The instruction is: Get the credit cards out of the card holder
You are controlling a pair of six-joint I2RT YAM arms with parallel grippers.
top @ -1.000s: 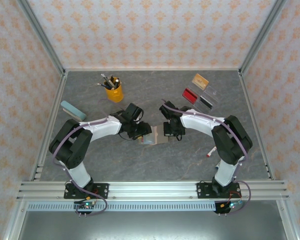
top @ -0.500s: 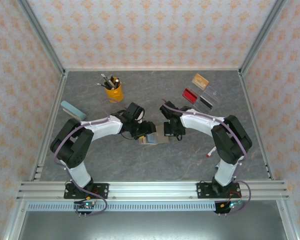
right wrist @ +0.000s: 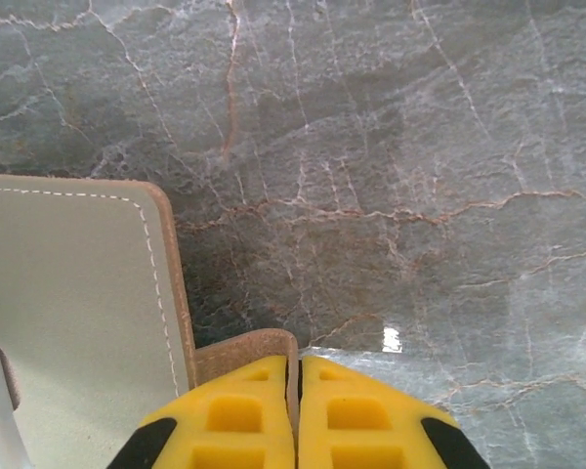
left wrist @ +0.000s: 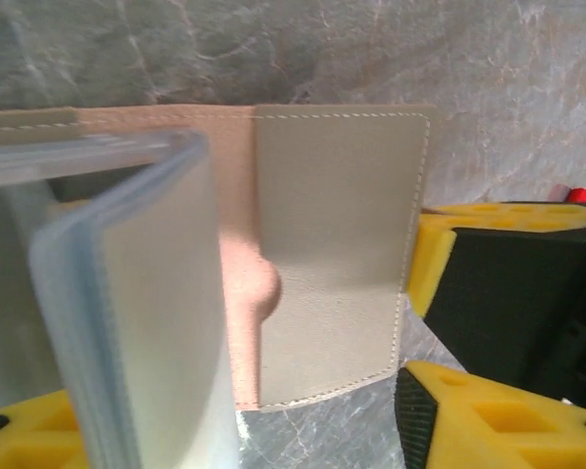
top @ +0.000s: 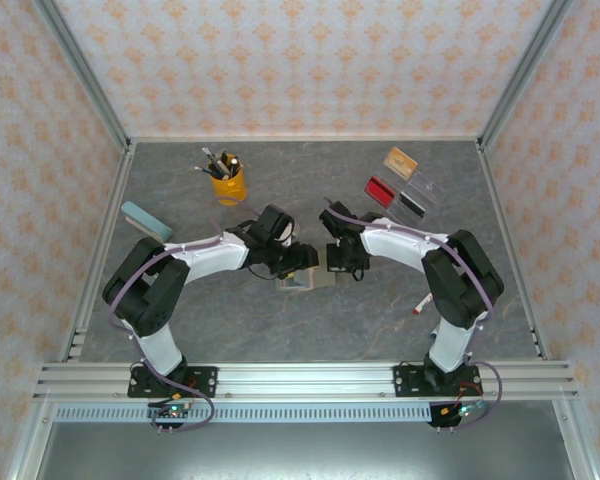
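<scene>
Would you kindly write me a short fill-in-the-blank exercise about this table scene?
1. The end effector shut on the card holder's edge belongs to the ___ arm.
2. The pens stand in a ___ cup.
3. The light-blue block lies on the table's ___ side.
4. The credit cards at far right are tan-orange, black and ___.
Missing words: right, yellow, left, red.

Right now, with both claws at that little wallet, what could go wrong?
The right gripper pinches only a thin edge of the card holder, so the holder might slip free if it is tugged. The left gripper stands open around the holder's pale inner flap, so closing could catch the flap rather than a card. The two grippers sit very close together and might bump.
</scene>
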